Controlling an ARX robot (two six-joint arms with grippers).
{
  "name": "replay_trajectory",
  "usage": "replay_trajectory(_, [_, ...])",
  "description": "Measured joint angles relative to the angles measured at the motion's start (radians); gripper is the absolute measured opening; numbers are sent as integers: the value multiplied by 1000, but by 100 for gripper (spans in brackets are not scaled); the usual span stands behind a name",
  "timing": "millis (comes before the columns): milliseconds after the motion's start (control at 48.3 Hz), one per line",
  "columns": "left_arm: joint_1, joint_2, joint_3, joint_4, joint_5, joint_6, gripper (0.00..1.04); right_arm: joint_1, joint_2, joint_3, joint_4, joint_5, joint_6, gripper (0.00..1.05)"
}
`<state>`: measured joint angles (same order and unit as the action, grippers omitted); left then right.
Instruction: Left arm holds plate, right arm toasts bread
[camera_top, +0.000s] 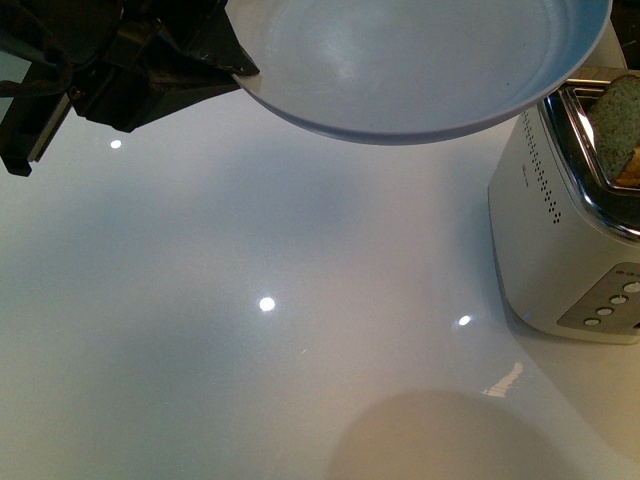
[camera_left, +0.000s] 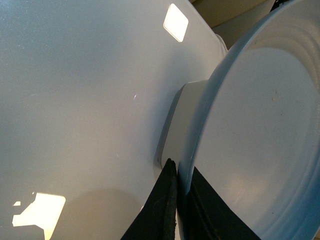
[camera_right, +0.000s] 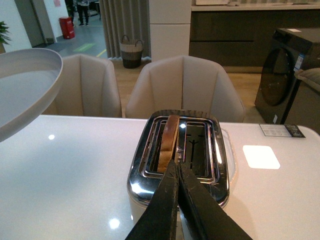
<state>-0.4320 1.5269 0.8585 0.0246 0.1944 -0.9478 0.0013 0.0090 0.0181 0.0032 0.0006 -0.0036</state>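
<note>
1. The left end effector (camera_left: 184, 194) is clamped on the rim of the plate (camera_top: 420, 60); the plate hangs face up above the table (camera_top: 250, 300), just beside the toaster (camera_top: 560, 240), probably so it is ready to take the toast.
2. The right end effector (camera_right: 177, 172) is empty, fingers together, over the toaster's end; likely placed to work the lever.
3. The bread (camera_right: 169, 137) stands on edge in one slot, crust up and protruding; its long axis runs along the slot; the other slot is empty.

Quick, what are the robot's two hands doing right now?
Left gripper: shut on the plate rim.
Right gripper: shut, holding nothing, above the toaster.
</note>
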Motion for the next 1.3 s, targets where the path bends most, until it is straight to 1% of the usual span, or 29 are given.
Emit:
replay_trajectory(269, [0, 0, 0, 0, -2, 0, 3, 0, -2, 0, -2, 0, 0, 3])
replay_trajectory(311, [0, 0, 0, 0, -2, 0, 3, 0, -3, 0, -2, 0, 0, 9])
replay_trajectory(373, [0, 0, 0, 0, 0, 0, 3, 0, -3, 0, -2, 0, 0, 16])
replay_trajectory(414, [0, 0, 0, 0, 0, 0, 3, 0, -3, 0, -2, 0, 0, 23])
replay_trajectory(518, [0, 0, 0, 0, -2, 0, 3, 0, -3, 0, -2, 0, 0, 46])
replay_trajectory(559, [0, 0, 0, 0, -1, 0, 3, 0, -3, 0, -2, 0, 0, 53])
replay_trajectory(642, [0, 0, 0, 0, -1, 0, 3, 0, -3, 0, -2, 0, 0, 71])
replay_trajectory(725, [-11, 0, 35, -107, -156, 0, 3, 0, -3, 0, -2, -1, 0, 86])
replay_trajectory(766, [-7, 0, 39, -121, -177, 0, 3, 0, -3, 0, -2, 0, 0, 94])
replay_trajectory(787, [0, 0, 42, -125, -175, -2, 3, 0, -3, 0, -2, 0, 0, 97])
replay_trajectory(973, [69, 0, 55, -129, -127, 10, 3, 0, -3, 0, -2, 0, 2, 96])
replay_trajectory(1014, [109, 4, 58, -119, -114, 24, 3, 0, -3, 0, -2, 0, 2, 96])
replay_trajectory(1159, [216, 52, 79, -94, -113, 85, 3, 0, -3, 0, -2, 0, 2, 96])
replay_trajectory(1304, [345, 158, 82, -27, -114, 158, 3, 0, -3, 0, -2, 0, 2, 96])
